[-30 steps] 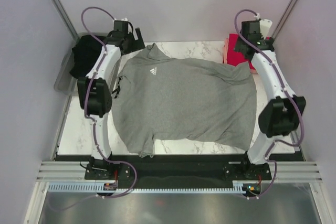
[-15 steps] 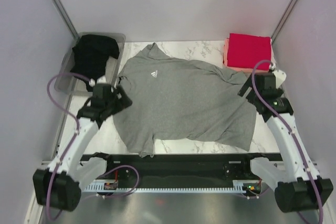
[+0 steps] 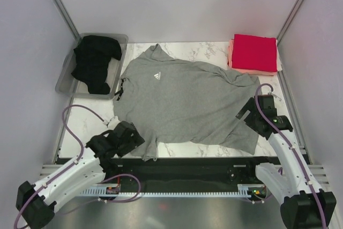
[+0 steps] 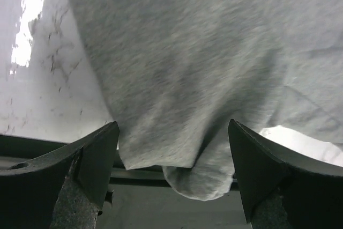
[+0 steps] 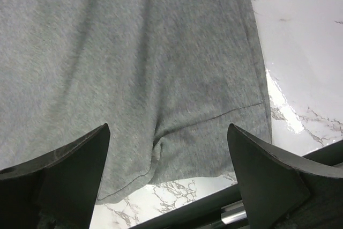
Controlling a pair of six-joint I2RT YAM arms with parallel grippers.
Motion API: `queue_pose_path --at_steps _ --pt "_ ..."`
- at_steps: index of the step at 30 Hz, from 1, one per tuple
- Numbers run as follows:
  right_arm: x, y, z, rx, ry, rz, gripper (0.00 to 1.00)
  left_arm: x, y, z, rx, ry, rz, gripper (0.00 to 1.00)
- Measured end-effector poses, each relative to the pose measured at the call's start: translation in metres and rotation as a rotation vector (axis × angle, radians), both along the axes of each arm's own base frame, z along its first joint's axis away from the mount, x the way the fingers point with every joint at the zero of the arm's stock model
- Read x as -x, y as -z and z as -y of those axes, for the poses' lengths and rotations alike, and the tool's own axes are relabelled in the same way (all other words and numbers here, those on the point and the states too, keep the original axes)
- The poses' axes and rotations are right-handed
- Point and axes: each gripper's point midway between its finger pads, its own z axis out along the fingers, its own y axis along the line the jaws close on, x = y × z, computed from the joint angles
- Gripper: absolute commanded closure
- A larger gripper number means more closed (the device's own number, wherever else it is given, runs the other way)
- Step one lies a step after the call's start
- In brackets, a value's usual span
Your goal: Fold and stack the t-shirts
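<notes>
**Left gripper** (image 3: 133, 134): jaws spread wide, nothing held. It is poised low over the near-left corner of the heather-grey t-shirt (image 3: 187, 103). In the wrist view both fingers (image 4: 91, 154) flank a fold of grey cloth (image 4: 182, 105) that droops past the near table edge.

**Right gripper** (image 3: 245, 112): jaws spread wide, empty. It hovers above the grey t-shirt's near-right corner, and the seamed edge (image 5: 177, 105) lies flat beneath it.

**Heather-grey t-shirt**: spread open, face up, across the middle of the white marble table (image 3: 209, 51). Its collar is at the far left and its small white chest logo (image 3: 156, 75) shows.

**Black t-shirt** (image 3: 95, 63): crumpled, left of the grey t-shirt's collar, inside a clear plastic bin (image 3: 64, 76).

**Red t-shirt** (image 3: 254, 51): folded square, beyond the grey t-shirt's far-right corner. It is stacked on a salmon-pink t-shirt (image 3: 231, 54), of which only the edges show.
</notes>
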Motion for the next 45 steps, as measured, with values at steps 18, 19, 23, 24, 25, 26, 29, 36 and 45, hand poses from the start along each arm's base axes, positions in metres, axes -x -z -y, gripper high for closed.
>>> queue_pose_path --at_steps 18,19,23,24,25,26,29,36,45 --pt "0.024 0.018 0.018 -0.008 0.218 -0.099 0.05 -0.016 0.000 0.017 -0.063 -0.020 0.042 0.98" --pt "0.027 0.020 0.018 -0.010 0.224 -0.109 0.05 -0.023 -0.008 0.020 -0.067 -0.016 0.061 0.98" --pt "0.038 0.028 0.013 -0.038 0.235 -0.144 0.09 -0.061 -0.050 0.044 -0.063 0.000 0.158 0.98" --pt "0.040 0.029 0.012 -0.047 0.233 -0.144 0.09 -0.069 -0.057 0.048 -0.053 0.000 0.180 0.98" --pt "0.040 0.031 0.009 -0.058 0.225 -0.142 0.10 -0.077 -0.064 0.052 -0.039 -0.004 0.205 0.98" --pt "0.040 0.035 0.006 -0.071 0.214 -0.148 0.11 -0.083 -0.068 0.054 -0.028 -0.008 0.223 0.98" --pt "0.039 0.053 -0.001 -0.093 0.187 -0.201 0.10 -0.092 -0.069 0.055 -0.003 -0.017 0.242 0.98" --pt "0.013 0.088 -0.005 -0.084 0.129 -0.268 0.11 -0.089 -0.051 0.030 -0.011 -0.043 0.231 0.98" --pt "-0.100 0.077 0.014 0.011 0.018 -0.222 0.08 -0.092 -0.057 0.006 0.011 -0.081 0.269 0.98"
